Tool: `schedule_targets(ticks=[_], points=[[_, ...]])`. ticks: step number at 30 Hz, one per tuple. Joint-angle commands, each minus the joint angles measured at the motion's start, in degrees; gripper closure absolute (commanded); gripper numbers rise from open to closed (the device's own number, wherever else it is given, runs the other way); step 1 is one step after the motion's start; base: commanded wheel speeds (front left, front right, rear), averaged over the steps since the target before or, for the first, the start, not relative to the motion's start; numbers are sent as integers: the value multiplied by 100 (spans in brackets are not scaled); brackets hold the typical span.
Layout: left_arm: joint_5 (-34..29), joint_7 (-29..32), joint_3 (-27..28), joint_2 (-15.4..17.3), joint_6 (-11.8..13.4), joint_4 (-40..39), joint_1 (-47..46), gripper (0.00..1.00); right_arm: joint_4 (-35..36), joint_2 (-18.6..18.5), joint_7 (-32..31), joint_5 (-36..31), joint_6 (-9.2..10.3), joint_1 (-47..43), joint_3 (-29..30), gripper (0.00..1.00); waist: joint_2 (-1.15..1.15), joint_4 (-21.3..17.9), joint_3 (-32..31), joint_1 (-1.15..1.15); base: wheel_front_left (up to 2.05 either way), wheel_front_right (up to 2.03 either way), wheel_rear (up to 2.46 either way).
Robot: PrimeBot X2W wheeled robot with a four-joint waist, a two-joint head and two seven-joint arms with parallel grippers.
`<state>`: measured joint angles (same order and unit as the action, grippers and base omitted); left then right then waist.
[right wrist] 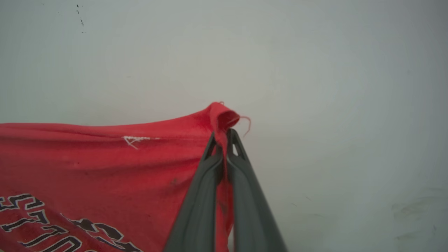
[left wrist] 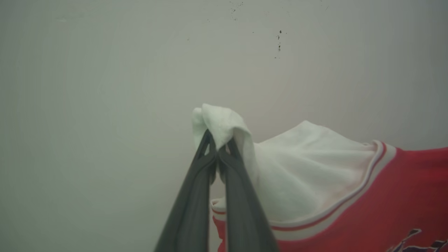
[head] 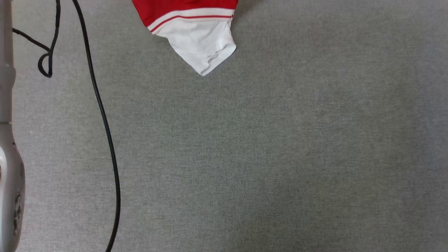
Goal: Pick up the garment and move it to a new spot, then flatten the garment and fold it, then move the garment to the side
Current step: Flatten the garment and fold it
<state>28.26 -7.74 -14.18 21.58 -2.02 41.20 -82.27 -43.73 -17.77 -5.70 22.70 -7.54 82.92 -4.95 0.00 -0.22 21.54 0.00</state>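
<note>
The garment (head: 196,31) is a red jersey with white sleeves and red-and-white trim. In the head view a white sleeve hangs down from the top edge over the grey surface. My left gripper (left wrist: 218,145) is shut on the white sleeve cloth of the garment (left wrist: 308,168), which drapes off to the right. My right gripper (right wrist: 224,136) is shut on a red corner of the garment (right wrist: 105,164), with black white-outlined letters at the lower left. Both wrist views face a pale wall.
A black cable (head: 105,133) runs down the left part of the grey surface (head: 280,157), with a small loop near the top left. A pale grey robot part (head: 8,157) stands along the left edge.
</note>
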Motion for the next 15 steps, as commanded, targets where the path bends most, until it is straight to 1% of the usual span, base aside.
schedule_targets(ticks=[1,8,11,13,15], points=[[1,-13,-10,-3,-31,158,-148,100,-85,18,63,0,9,145,-16,100,0,35,227,0,0,0,0],[235,-111,15,-179,-255,723,-302,100,-337,85,215,136,9,337,-323,100,0,68,810,0,0,0,0],[401,-211,51,-244,-348,931,-120,100,-410,51,310,283,9,232,-541,100,0,80,1001,0,0,0,0],[534,-333,85,-331,-410,1090,176,100,-536,19,442,357,8,-55,-716,100,0,81,962,0,0,0,0],[633,-442,72,-342,-466,1147,386,100,-576,34,523,505,8,-207,-919,100,0,68,972,0,0,0,0]])
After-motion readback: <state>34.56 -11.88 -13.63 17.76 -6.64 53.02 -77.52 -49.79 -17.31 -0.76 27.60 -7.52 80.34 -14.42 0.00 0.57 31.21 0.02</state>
